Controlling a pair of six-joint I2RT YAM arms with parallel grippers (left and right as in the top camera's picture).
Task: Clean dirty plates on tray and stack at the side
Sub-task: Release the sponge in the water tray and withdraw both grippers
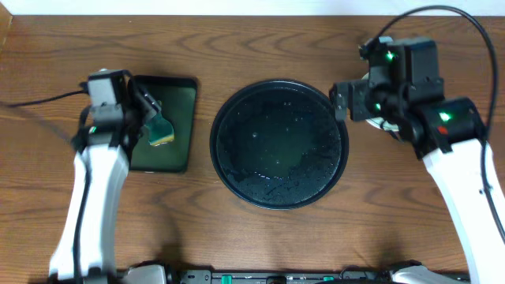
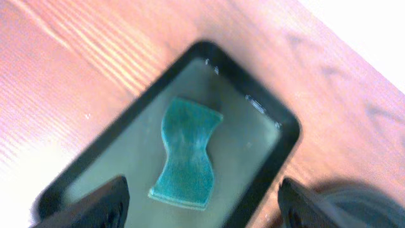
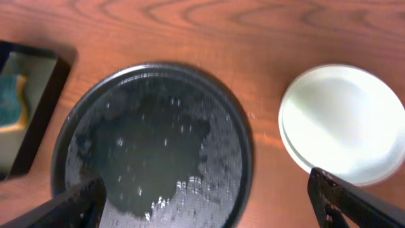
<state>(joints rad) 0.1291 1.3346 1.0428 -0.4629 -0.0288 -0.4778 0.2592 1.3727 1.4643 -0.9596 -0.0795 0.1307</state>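
Tray (image 1: 278, 143): empty and wet at the bench's centre; cleaning is judged finished.
Rectangular tray (image 1: 180, 95): set toward the left edge (nothing is blocked by it).
Plates (image 3: 342, 123): stacked near the right edge, white uppermost; the count cannot be told.
Sponge (image 2: 187, 155): laid in the rectangular tray.
Left gripper (image 2: 202, 185): spread wide, empty, above the sponge.
Right gripper (image 3: 205, 183): spread wide, empty.
Next: only withdrawal of the arms seems needed.

Top-down overhead, close wrist cams, tray (image 1: 276, 118) shared
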